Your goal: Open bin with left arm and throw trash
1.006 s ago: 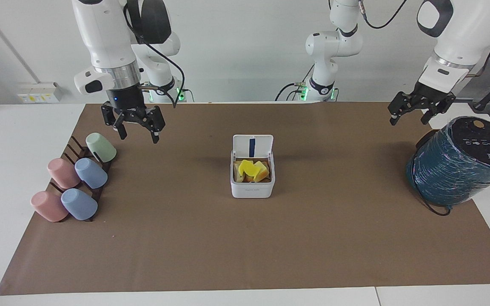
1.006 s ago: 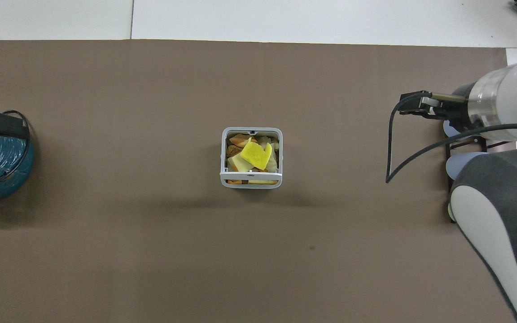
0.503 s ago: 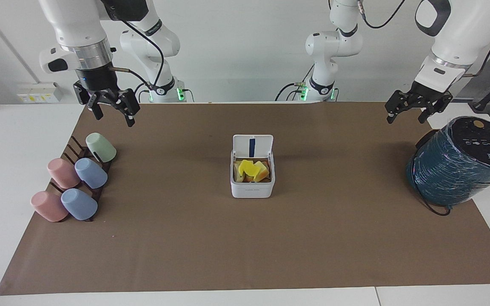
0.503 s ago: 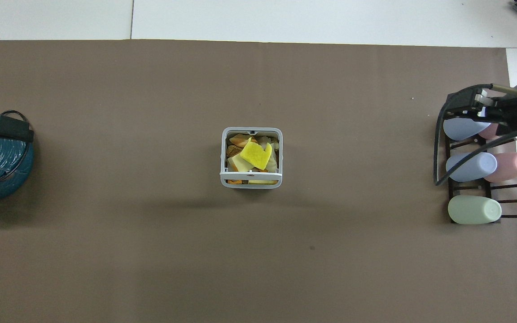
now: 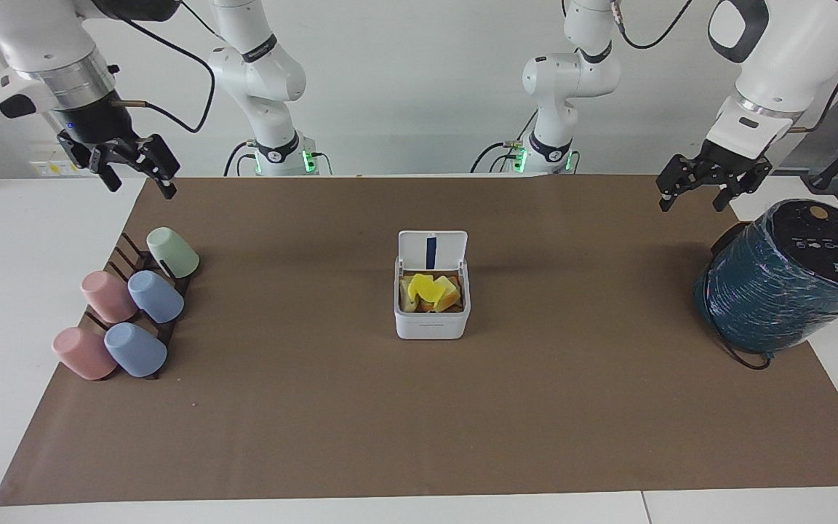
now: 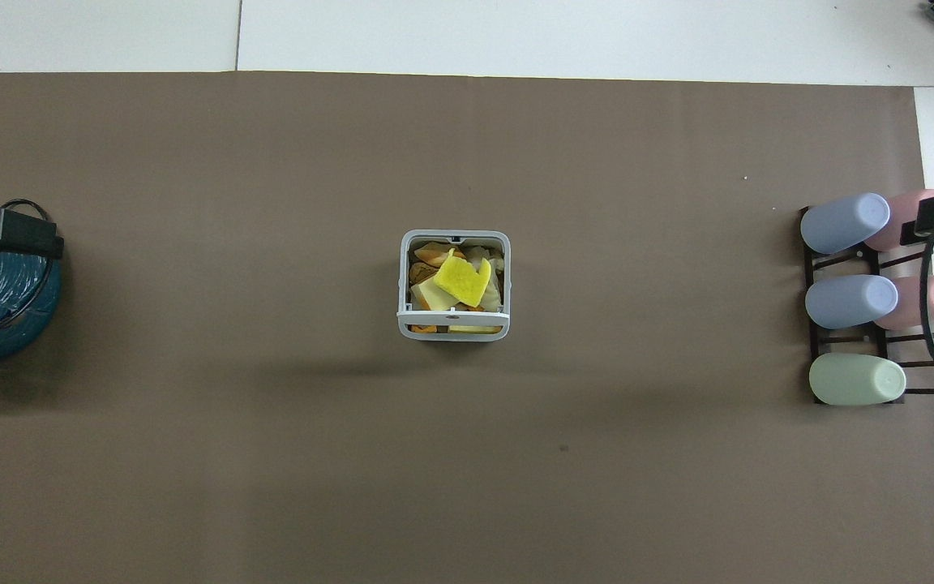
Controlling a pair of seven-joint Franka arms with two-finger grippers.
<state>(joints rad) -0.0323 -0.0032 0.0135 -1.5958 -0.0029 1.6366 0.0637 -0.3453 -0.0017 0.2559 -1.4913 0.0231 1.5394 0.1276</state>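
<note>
The white bin (image 5: pixel 431 324) stands in the middle of the brown mat, its lid (image 5: pixel 432 249) hinged upright on the side nearer the robots. Inside lie the trash scraps: a bright yellow wavy piece (image 5: pixel 424 288) on top, an orange-yellow chunk (image 5: pixel 451 294) and a cream-white wedge (image 6: pixel 426 294). From overhead the bin's grey rim (image 6: pixel 453 332) and the yellow piece (image 6: pixel 462 279) show too. My right gripper (image 5: pixel 140 185) hangs open and empty over the mat's corner, above the cup rack. My left gripper (image 5: pixel 689 202) hangs open and empty beside the teal cylinder.
A dark rack holds several pastel cups (image 5: pixel 155 296) at the right arm's end of the table; the rack (image 6: pixel 848 264) also shows from overhead. A big teal wrapped cylinder (image 5: pixel 783 280) with a black cable stands at the left arm's end.
My right gripper has risen and swung away from the bin, out past the cup rack toward its end of the table. My left gripper has hardly moved. The bin and trash have not moved.
</note>
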